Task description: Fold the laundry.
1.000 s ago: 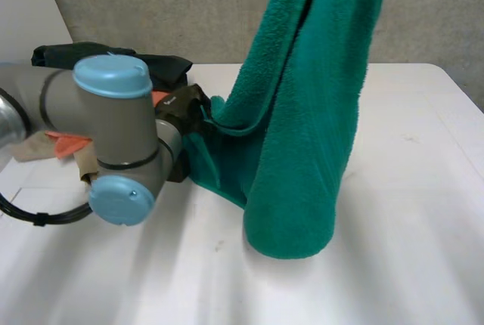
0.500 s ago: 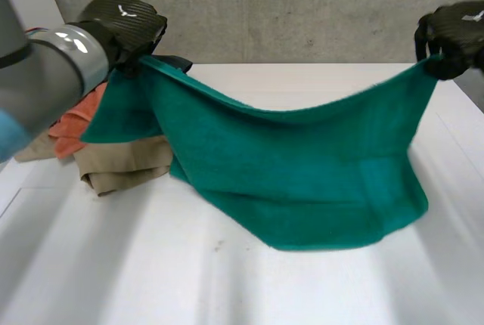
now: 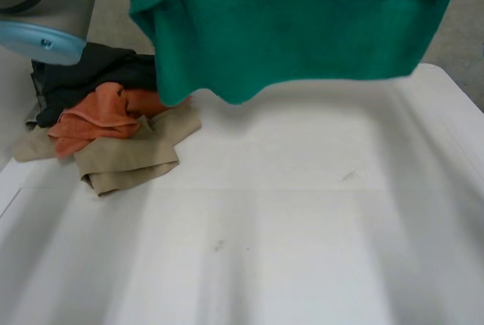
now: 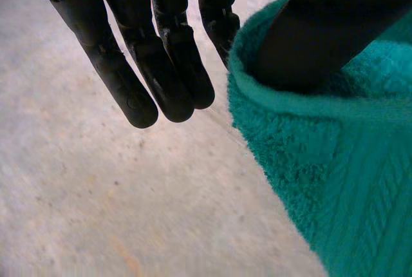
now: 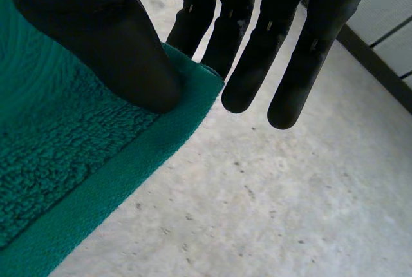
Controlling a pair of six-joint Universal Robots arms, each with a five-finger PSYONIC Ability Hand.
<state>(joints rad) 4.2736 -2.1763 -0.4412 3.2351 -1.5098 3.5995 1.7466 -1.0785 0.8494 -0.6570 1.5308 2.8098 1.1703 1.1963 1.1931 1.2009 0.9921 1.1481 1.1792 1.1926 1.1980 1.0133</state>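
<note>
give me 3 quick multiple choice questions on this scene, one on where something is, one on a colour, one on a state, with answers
1. Where is the pile of clothes?
A) on the table, at the robot's left
B) in the table's middle
C) at the robot's right

2. What colour is the towel held up over the table?
A) orange
B) green
C) beige

3. What is the left hand doing?
A) lying flat on the table
B) curled, holding nothing
C) pinching the towel's edge

Answers: 1 A, the head view shows it at the table's left side. 2 B, it is green in every view. 3 C, its wrist view shows the thumb pressed on the hem.
</note>
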